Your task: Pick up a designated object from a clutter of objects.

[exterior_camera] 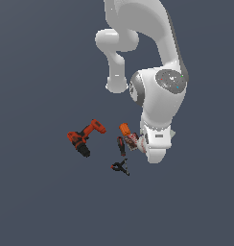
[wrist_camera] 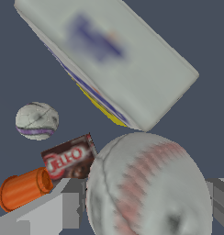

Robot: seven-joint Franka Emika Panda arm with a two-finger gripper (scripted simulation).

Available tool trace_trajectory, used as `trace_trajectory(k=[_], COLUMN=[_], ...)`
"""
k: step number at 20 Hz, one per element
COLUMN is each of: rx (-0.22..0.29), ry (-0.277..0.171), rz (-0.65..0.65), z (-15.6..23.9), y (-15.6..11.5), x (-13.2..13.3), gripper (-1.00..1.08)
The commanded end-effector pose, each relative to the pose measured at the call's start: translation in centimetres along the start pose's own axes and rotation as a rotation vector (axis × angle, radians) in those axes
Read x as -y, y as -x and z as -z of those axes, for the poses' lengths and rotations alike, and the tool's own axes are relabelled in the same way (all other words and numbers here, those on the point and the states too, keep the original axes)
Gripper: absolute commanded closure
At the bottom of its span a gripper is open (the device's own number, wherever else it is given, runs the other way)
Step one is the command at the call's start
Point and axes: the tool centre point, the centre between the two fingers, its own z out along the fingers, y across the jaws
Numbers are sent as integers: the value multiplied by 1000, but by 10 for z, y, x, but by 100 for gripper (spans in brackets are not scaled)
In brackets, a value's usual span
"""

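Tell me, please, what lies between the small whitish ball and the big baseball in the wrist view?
The brown Jell-O box lies between the small ball and the baseball, touching or nearly touching the baseball; an orange cylinder sits beside it.

Plain dark grey-blue floor [exterior_camera: 37, 202], evenly lit, unmarked

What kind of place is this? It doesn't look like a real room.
Likely a computer simulation, not a real room: a flat, featureless dark floor, a smooth white robot arm, and scattered test objects such as a power drill and a baseball with blurry rendered textures.
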Motion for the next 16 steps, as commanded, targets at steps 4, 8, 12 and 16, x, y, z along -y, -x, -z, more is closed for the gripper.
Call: trace_trajectory(k=[4,8,12,16], rx=[0,0,-1,-2], ry=[2,2,2,2], rz=[0,0,1,1], z=[44,77,110,146], y=[-1,-2,-4,-5], x=[27,47,67,88], gripper=[108,108,108,108])
